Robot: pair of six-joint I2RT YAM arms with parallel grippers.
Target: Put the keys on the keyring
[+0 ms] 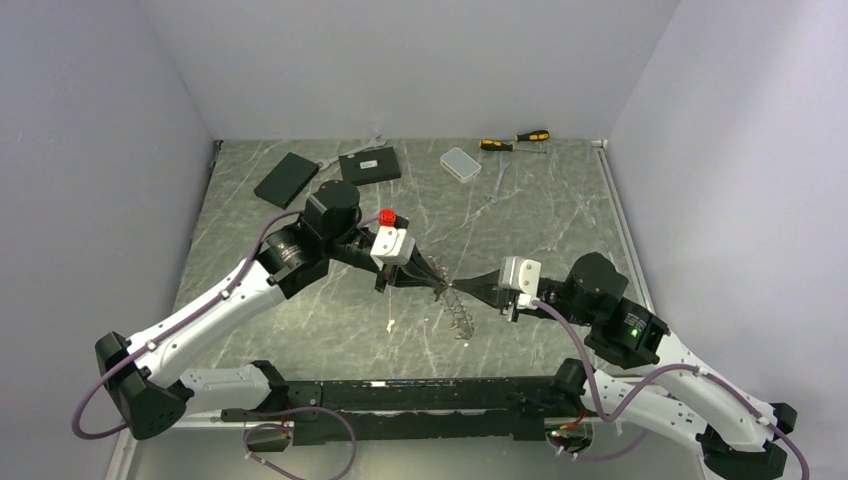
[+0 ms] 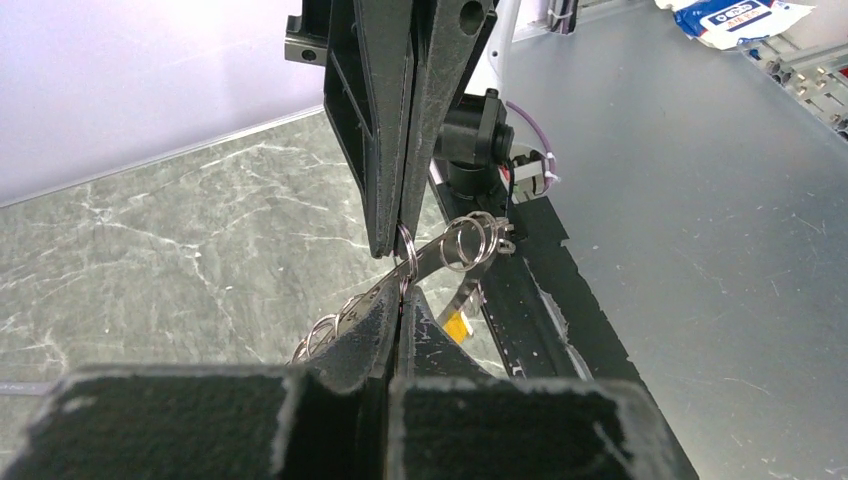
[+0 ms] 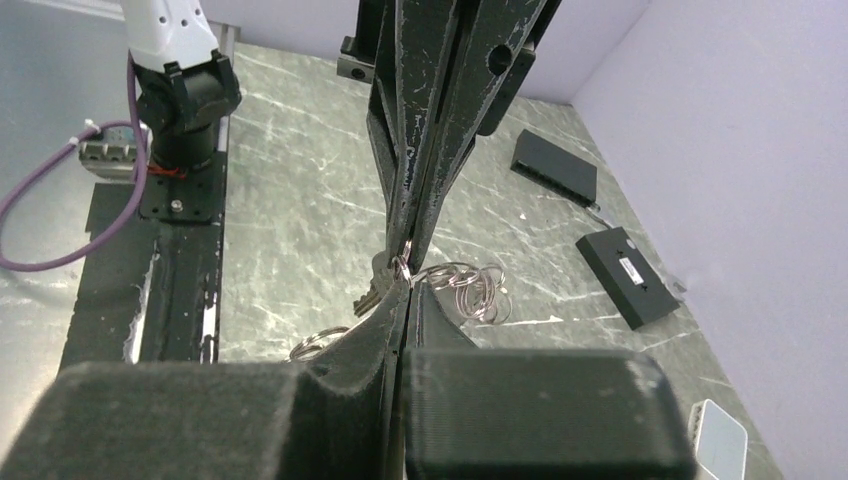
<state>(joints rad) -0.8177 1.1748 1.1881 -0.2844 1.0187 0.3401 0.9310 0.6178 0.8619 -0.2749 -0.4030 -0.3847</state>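
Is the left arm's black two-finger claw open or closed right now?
Shut: the left gripper has fingers pressed together, nipping the thin metal keyring.

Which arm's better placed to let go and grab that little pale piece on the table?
Left, likely. The left gripper and right gripper are both shut on the keyring, tip to tip, but the pale piece lies on the left arm's side, nearer its gripper.

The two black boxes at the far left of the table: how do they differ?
The left black box lies diagonal to the far edge of the table; the right black box lies nearly square to it. The right black box carries a small white label; the left black box's top looks plain. Both are flat, black and rectangular.
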